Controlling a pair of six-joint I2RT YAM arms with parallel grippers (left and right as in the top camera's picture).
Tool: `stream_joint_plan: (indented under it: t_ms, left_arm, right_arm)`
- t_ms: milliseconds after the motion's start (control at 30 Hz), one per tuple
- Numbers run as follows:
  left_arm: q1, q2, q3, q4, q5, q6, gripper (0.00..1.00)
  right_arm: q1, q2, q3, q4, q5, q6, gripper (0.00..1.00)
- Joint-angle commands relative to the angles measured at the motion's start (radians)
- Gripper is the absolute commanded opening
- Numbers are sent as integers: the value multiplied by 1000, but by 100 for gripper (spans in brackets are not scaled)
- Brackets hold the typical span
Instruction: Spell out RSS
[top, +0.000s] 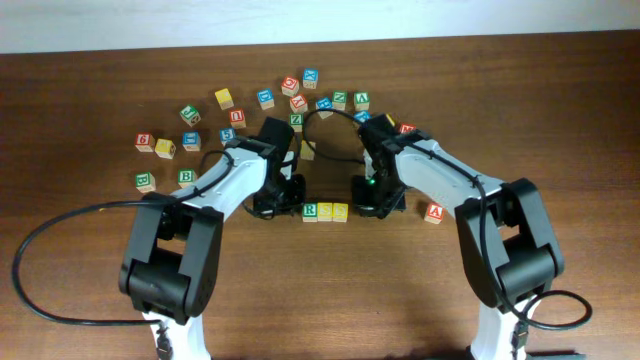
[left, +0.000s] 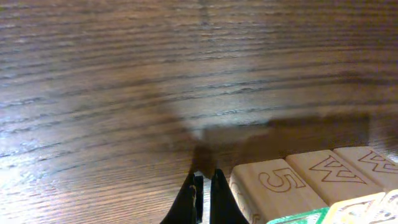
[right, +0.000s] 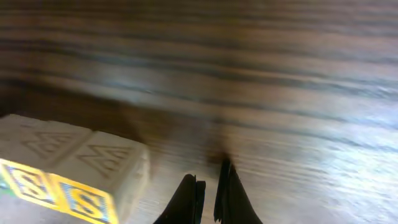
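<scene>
Three blocks stand in a row at the table's middle: a green R block (top: 310, 211), then two yellow S blocks (top: 326, 211) (top: 341, 211). My left gripper (top: 283, 206) is low at the row's left end, shut and empty. In the left wrist view its fingertips (left: 204, 182) sit just left of the nearest block (left: 273, 186), whose back shows a carved 5. My right gripper (top: 366, 207) is low at the row's right end, shut and empty. In the right wrist view its tips (right: 208, 185) are right of the yellow S blocks (right: 87, 202).
Several loose letter blocks lie scattered behind the arms, among them a yellow one (top: 224, 98), a red one (top: 144, 143) and a green one (top: 145, 181). A red A block (top: 434, 212) lies right of the right gripper.
</scene>
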Motion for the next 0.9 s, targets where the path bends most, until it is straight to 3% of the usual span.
stream_joint_plan:
  t_ms: [0, 367, 867]
  left_arm:
    - [-4, 7, -10, 6, -8, -10, 0]
    - [-8, 7, -10, 13, -6, -10, 0]
    - [-8, 7, -10, 21, 49, -10, 0]
  right_arm:
    - [37, 2, -18, 40, -25, -10, 4]
    - [53, 2, -18, 112, -92, 17, 4]
    - [53, 2, -18, 86, -91, 79, 4]
